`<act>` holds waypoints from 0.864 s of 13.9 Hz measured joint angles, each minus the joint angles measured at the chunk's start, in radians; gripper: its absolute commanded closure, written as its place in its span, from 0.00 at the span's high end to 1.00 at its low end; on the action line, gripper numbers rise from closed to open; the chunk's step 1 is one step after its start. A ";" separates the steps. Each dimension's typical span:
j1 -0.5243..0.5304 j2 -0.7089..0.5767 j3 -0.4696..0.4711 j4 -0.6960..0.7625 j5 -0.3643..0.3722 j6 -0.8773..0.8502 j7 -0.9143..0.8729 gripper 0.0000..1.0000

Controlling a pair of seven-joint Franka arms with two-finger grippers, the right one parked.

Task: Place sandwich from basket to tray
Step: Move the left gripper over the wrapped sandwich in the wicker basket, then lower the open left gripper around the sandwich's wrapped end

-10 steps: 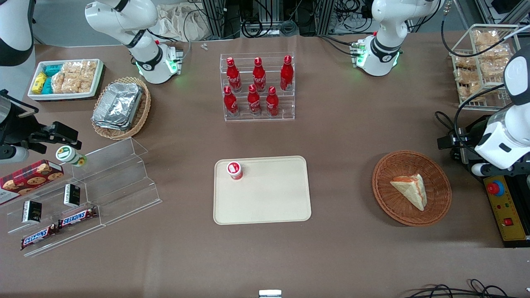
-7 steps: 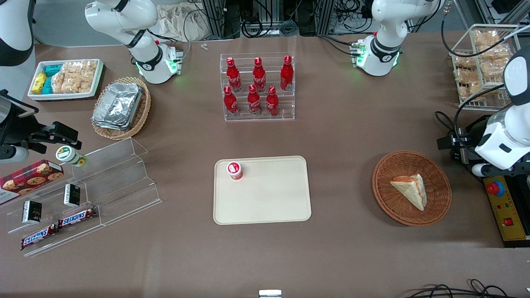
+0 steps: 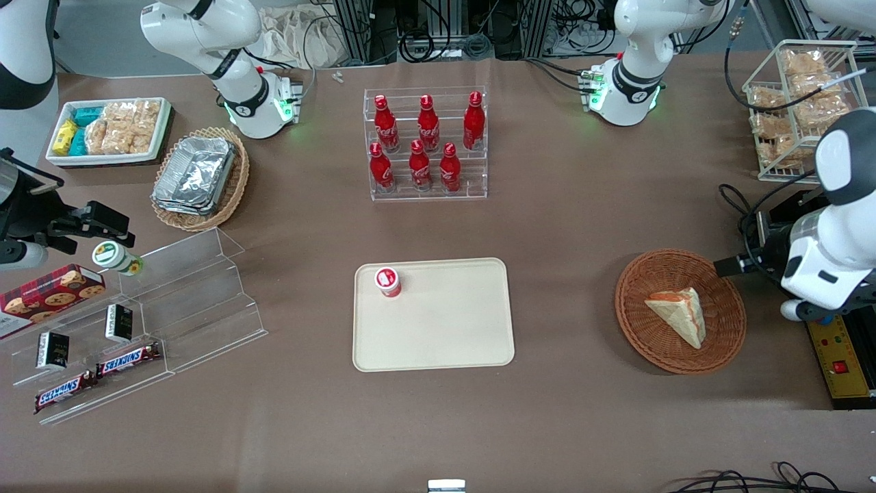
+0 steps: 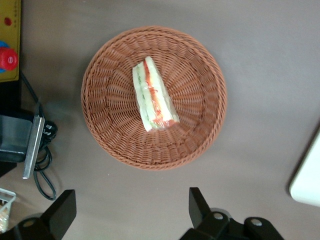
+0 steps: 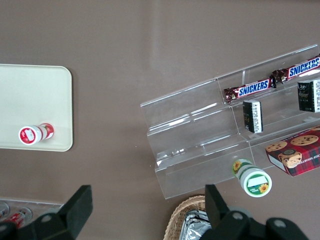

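Observation:
The sandwich (image 3: 677,313), a pale wedge with orange, white and green layers, lies in the round reddish-brown wicker basket (image 3: 636,335). In the left wrist view the sandwich (image 4: 152,97) lies near the middle of the basket (image 4: 200,125). The beige tray (image 3: 445,329) lies flat toward the table's middle, and its corner shows in the left wrist view (image 4: 307,180). My left gripper (image 3: 736,264) hangs open and empty high above the basket's rim on the working arm's side. Its fingers stand wide apart (image 4: 131,200) over bare table beside the basket.
A small red-capped bottle (image 3: 387,281) stands on the tray's corner. A clear rack of red cola bottles (image 3: 428,147) stands farther from the camera. A yellow control box (image 3: 838,356) with cables and a wire rack of snacks (image 3: 801,103) are at the working arm's end.
My left arm has swung in toward the basket. The gripper now hangs high above the basket's rim. The sandwich and basket have not moved.

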 measured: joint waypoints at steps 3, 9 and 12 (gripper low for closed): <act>0.000 0.052 0.000 -0.020 0.015 0.076 -0.175 1.00; 0.000 0.082 0.000 -0.161 0.019 0.260 -0.352 1.00; 0.003 0.089 0.003 -0.199 0.034 0.302 -0.365 1.00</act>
